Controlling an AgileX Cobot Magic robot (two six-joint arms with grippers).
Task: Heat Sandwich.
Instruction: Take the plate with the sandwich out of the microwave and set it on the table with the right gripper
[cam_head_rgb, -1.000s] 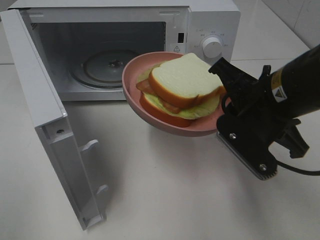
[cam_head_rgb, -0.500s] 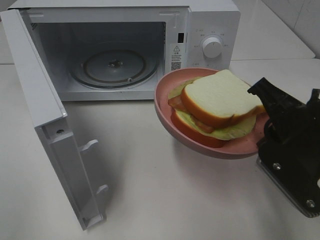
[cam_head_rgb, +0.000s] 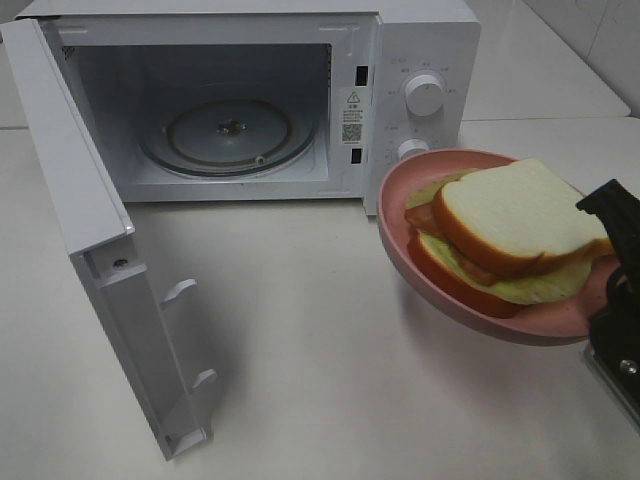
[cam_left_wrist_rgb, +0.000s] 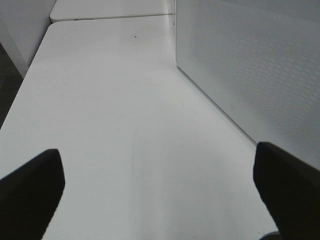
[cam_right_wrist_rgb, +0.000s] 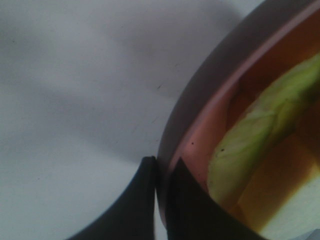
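A high camera looks down on a white table (cam_head_rgb: 320, 380). At the left stands one white microwave (cam_head_rgb: 420, 50) with its door (cam_head_rgb: 90, 250) swung fully open toward the viewer. Inside the cavity lies one round glass turntable (cam_head_rgb: 228, 135), bare. On the microwave's front panel, right of the cavity, are two round white knobs: the upper knob (cam_head_rgb: 424, 94) is in full view, the lower knob (cam_head_rgb: 410, 150) is partly hidden behind the plate's rim.

To the right, in front of the control panel and outside the cavity, one pink plate (cam_head_rgb: 400, 250) hangs tilted above the table. On it sits one sandwich (cam_head_rgb: 510, 235): two slices of white bread with pale green lettuce and a reddish layer between them.

At the far right edge, the black right gripper (cam_right_wrist_rgb: 161, 172) pinches the plate's rim, one finger inside and one outside, pressed together on the thin edge.

The left gripper (cam_left_wrist_rgb: 160, 185) shows only in its own wrist camera: two dark fingertips (cam_left_wrist_rgb: 30, 190) spread wide apart over bare table, holding nothing, beside the microwave's perforated white side wall.
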